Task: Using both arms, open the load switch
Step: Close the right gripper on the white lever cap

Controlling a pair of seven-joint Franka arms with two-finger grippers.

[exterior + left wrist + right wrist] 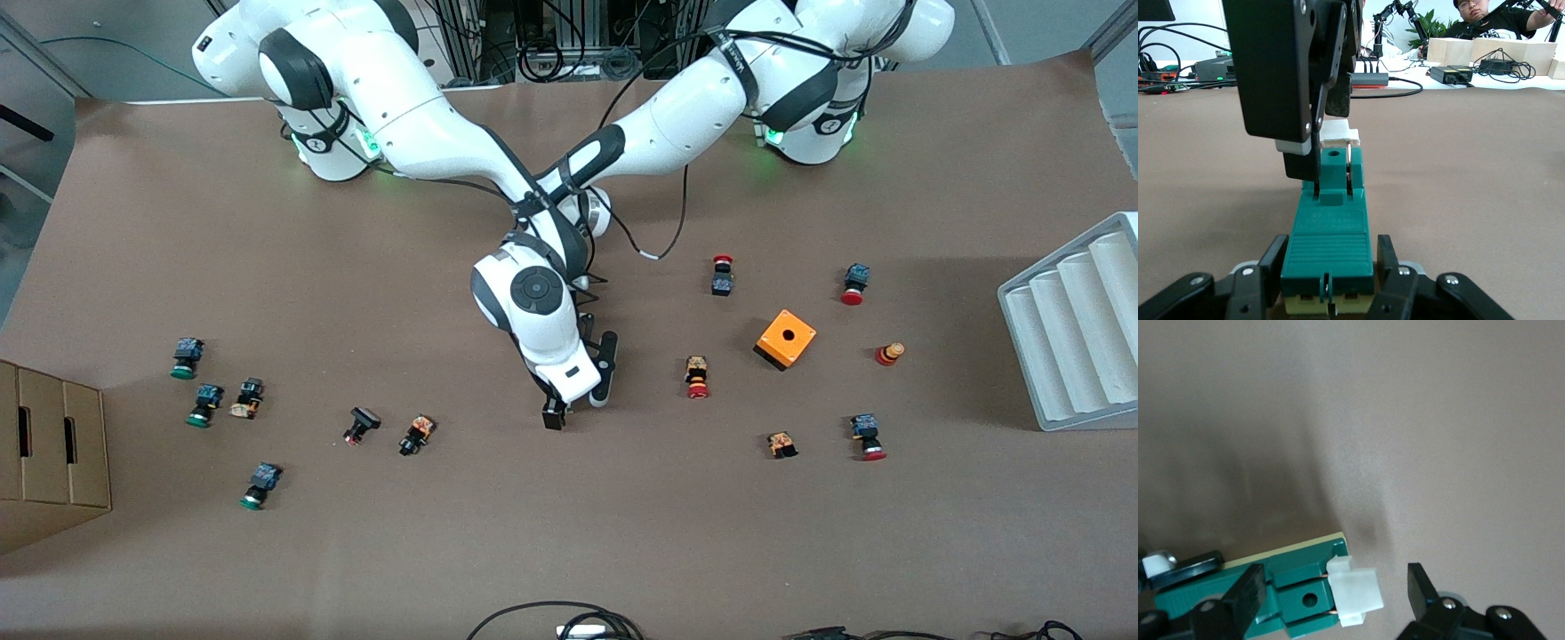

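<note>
Left claw clamps the green load switch on the tabletop at mid-frame, while right claw straddles its white slider, jaws wide; no legible writing.

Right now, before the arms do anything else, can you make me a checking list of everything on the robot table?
Surface: brown table, nothing spilled seen.
Job's things: green load switch in the middle of the table, its white sliding piece at one end.
Clutter: small push buttons scattered toward both ends; orange box; white ribbed tray; cardboard box.
Grippers: left pincer shut on the load switch; right pincer open, straddling the white sliding piece.
Cables: dark cable hanging from the left arm; more cables at the table edge nearest the front camera.
Surroundings: person at a desk.
</note>
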